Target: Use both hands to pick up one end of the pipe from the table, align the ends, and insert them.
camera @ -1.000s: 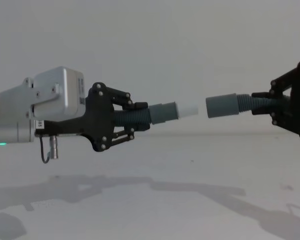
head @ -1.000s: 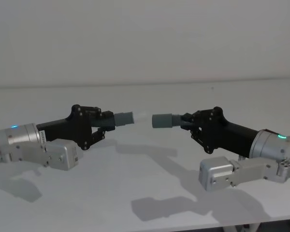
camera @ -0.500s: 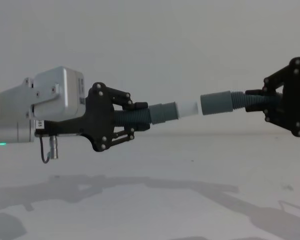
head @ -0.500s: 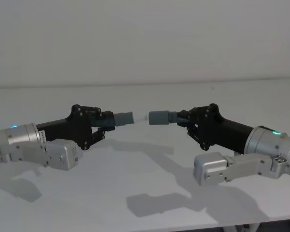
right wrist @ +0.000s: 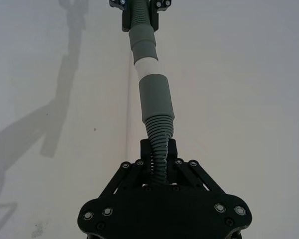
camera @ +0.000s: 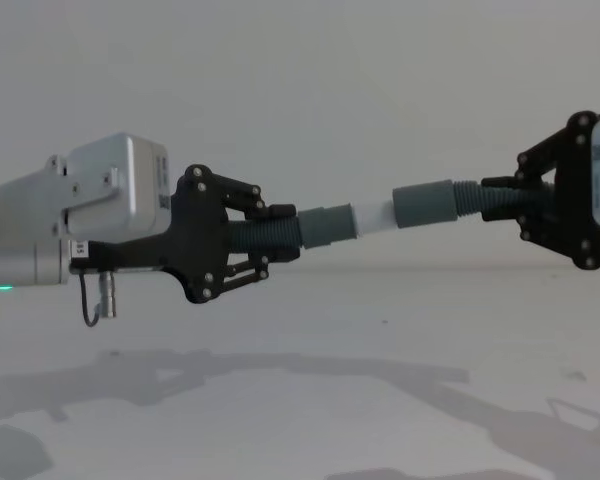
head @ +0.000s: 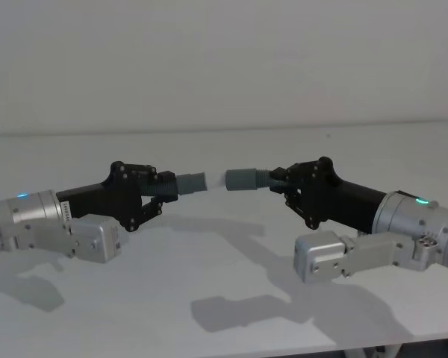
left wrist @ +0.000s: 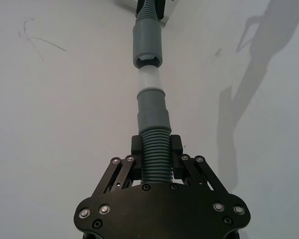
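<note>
The left gripper [camera: 265, 238] is clamped on the ribbed body of the left hose piece [camera: 280, 233], well above the table [camera: 300, 400]. Outward from its fingers, the hose ends in a smooth grey cuff [camera: 330, 224], and beyond the cuff projects the white plug tip [camera: 373, 216].

The right gripper [camera: 505, 200] is clamped on the ribbed body of the right hose piece [camera: 475, 196], also held above the table. Outward from it, the hose ends in the grey socket cuff [camera: 425, 204], whose open mouth faces the plug tip.

In the chest view the socket mouth meets the far end of the plug tip; most of the white tip is exposed between the two cuffs. In the left wrist view the tip [left wrist: 149, 79] appears just at the mouth of the socket [left wrist: 147, 46]. The right piece lies at a slight angle to the left piece, so the joint is not quite straight.

Step in hand, by judgement: insertion, just begun. Pick-up and rough alignment look complete.

The next move calls for bringing the two pieces into one line, then pressing the socket along that line toward the left cuff until the white tip is covered. Both grips must hold firm, as the ribbed hose may flex under push.
</note>
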